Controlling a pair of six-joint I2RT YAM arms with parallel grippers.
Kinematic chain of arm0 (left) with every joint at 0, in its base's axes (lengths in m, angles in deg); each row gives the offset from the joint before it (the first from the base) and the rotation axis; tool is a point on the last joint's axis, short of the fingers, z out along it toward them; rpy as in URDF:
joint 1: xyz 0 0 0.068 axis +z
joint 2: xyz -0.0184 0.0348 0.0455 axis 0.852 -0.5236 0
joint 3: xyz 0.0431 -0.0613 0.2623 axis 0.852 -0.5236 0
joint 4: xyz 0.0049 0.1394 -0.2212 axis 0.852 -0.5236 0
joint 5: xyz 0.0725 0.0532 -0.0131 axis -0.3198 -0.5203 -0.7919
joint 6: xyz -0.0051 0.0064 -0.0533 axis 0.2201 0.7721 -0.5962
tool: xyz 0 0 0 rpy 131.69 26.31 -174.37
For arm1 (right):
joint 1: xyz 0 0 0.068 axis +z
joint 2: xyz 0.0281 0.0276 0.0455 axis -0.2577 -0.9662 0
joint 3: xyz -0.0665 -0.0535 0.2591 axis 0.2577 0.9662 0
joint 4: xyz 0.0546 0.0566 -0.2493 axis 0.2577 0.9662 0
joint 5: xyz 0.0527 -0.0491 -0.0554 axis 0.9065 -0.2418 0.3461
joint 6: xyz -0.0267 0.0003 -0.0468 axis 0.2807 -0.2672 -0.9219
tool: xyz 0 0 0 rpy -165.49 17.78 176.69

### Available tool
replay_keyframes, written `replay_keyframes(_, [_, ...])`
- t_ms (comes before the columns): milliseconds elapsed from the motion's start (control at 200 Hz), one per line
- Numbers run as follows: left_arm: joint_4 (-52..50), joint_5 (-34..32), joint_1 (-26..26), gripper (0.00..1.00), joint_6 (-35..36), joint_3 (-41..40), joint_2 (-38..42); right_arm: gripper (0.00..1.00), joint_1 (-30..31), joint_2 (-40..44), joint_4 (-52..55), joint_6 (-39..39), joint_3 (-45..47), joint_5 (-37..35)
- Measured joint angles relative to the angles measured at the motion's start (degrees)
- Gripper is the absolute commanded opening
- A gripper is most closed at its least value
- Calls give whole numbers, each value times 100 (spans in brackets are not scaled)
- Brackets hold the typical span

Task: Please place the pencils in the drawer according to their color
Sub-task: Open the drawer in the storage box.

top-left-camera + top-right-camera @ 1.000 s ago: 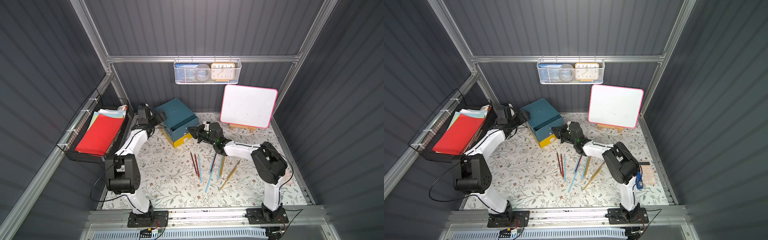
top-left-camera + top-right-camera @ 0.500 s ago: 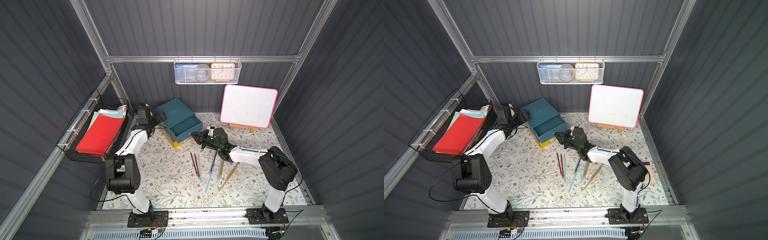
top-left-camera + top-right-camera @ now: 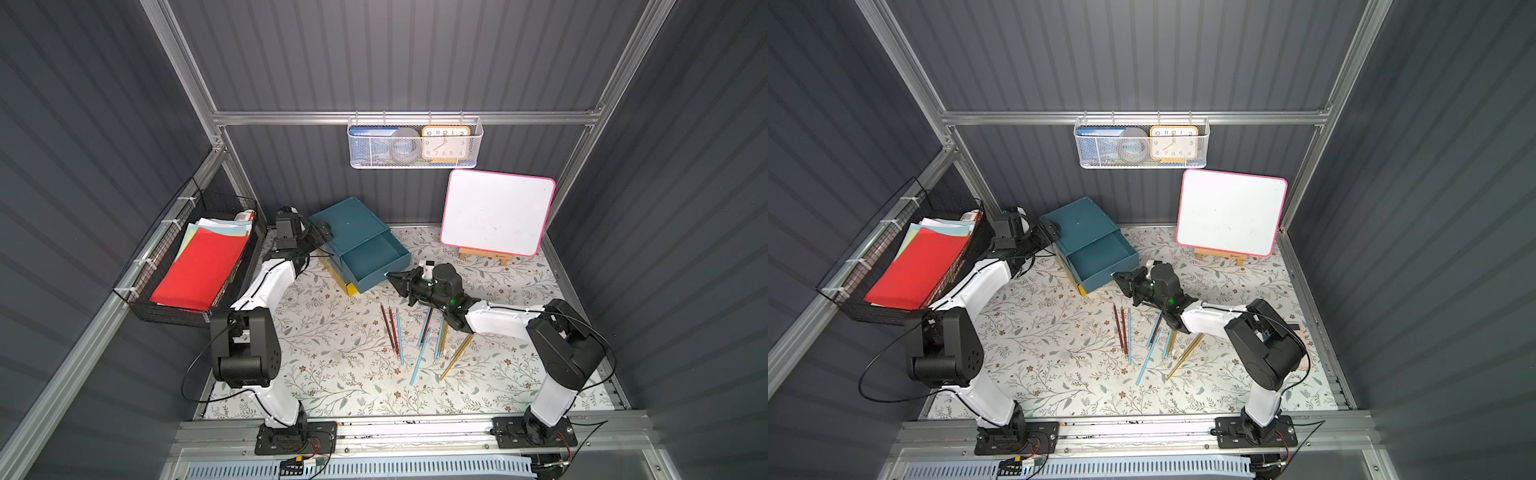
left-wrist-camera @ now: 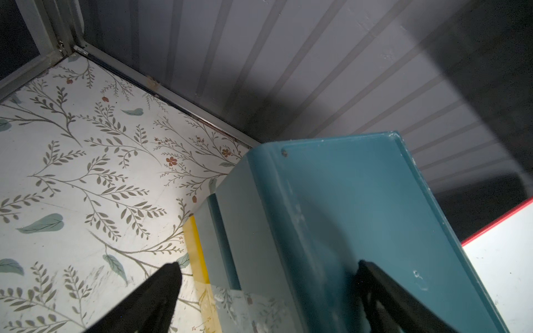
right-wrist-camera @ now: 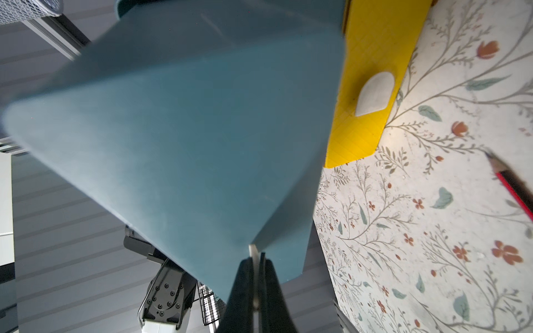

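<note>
Right tool pinches the white tab of the teal drawer; left tool, spread, straddles the cabinet. Pulled too far, the drawer could drop out or drag the cabinet.

Count in the whole scene:
- light blue pencils: 4
- dark red pencils with black stripes: 3
- gold-yellow pencils: at least 2, overlap hides the rest
- teal drawer cabinet: 1
- open teal drawer: 1
- yellow drawer: 1
- white wire basket: 1
- black wire basket: 1
- pink-edged whiteboard: 1
- orange clock: 1
</note>
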Motion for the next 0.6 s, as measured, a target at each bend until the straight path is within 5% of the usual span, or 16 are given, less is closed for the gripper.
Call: replay_keyframes(600, [2, 2, 0, 100, 0, 0, 0, 0, 48, 354, 149, -22, 247, -13])
